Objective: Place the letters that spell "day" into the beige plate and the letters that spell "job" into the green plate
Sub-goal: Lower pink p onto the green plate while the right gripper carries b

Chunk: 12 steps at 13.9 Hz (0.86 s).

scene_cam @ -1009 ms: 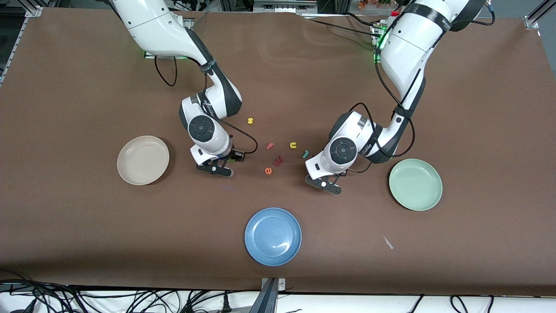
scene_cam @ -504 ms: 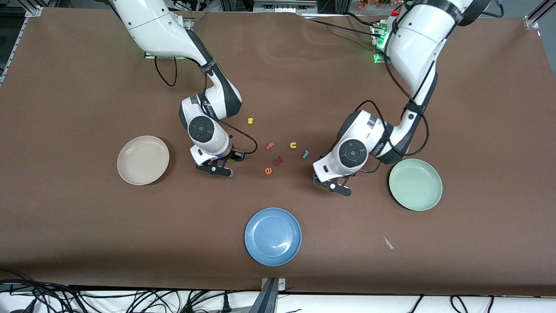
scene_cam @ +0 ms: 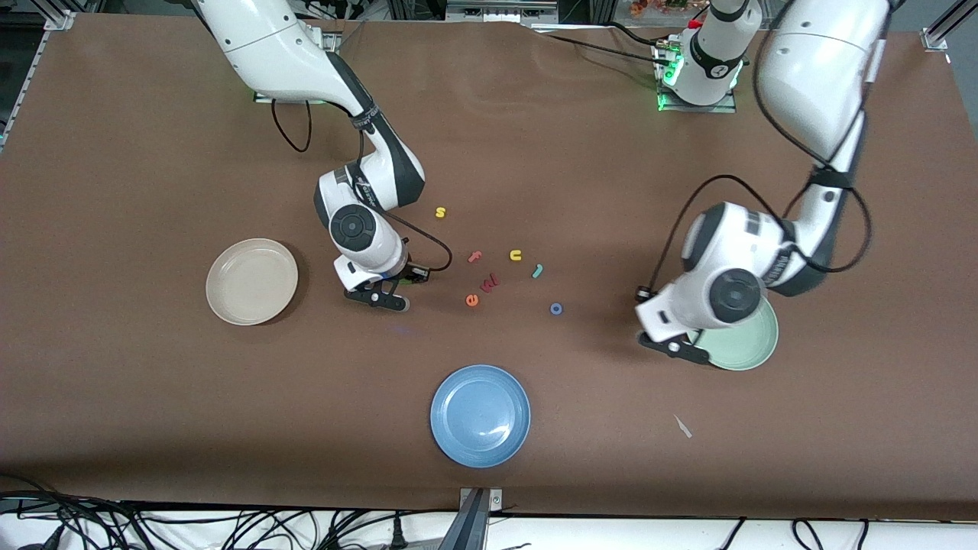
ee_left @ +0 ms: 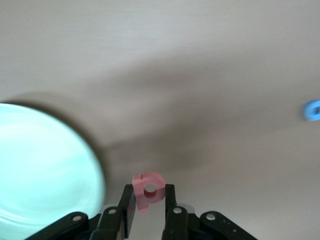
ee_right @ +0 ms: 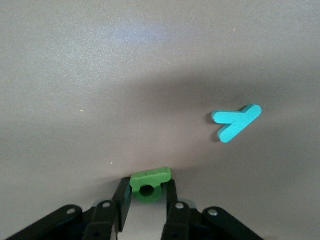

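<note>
At the green plate's (scene_cam: 745, 347) rim, the left gripper (ee_left: 150, 212) pinches the pink letter (ee_left: 148, 189); it should centre over the plate before releasing. The right gripper (ee_right: 148, 205) is closing on the green letter (ee_right: 149, 183) low over the table, near the teal y (ee_right: 236, 121).

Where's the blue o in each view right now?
Front view: blue o on bare table, toward the right arm's end from the green plate.
Left wrist view: blue o at the frame's edge, apart from the green plate.
Right wrist view: not in it.
Shared landmark: the green plate.
</note>
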### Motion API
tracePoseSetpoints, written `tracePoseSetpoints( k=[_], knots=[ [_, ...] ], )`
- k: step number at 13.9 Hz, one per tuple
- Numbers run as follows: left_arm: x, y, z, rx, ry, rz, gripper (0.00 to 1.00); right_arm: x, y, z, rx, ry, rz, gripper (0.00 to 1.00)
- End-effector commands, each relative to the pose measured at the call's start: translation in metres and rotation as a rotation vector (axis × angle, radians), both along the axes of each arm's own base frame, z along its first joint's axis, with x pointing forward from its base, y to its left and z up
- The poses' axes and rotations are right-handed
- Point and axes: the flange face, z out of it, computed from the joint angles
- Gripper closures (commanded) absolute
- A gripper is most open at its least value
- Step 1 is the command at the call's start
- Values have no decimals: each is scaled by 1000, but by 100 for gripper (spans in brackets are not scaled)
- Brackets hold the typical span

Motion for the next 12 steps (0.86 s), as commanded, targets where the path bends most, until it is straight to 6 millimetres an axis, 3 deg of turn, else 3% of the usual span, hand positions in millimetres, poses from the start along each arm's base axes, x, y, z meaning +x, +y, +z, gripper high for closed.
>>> tracePoseSetpoints(
  k=[1, 3, 4, 5, 8, 10, 11, 12],
  knots=[
    [6, 54, -6, -24, 11, -76, 100, 1, 1, -2, 17, 12, -9, 69],
    [12, 95, -21, -11, 13, -101, 100, 2, 1, -2, 27, 16, -23, 71],
    [14, 104, -24, 8, 0, -145, 100, 2, 1, -1, 28, 15, -23, 72],
    [15, 105, -25, 15, -5, -189, 100, 2, 1, -1, 28, 15, -23, 72],
    [9, 110, -70, -2, 53, -202, 100, 2, 2, -1, 28, 15, -21, 72],
    [6, 110, -78, -4, 67, -202, 95, 2, 2, -2, 27, 16, -21, 80],
    [6, 111, -78, -4, 67, -201, 67, 2, 2, -2, 27, 16, -23, 81],
    [7, 110, -77, -6, 65, -199, 1, 2, 2, -2, 27, 16, -23, 81]
  ],
)
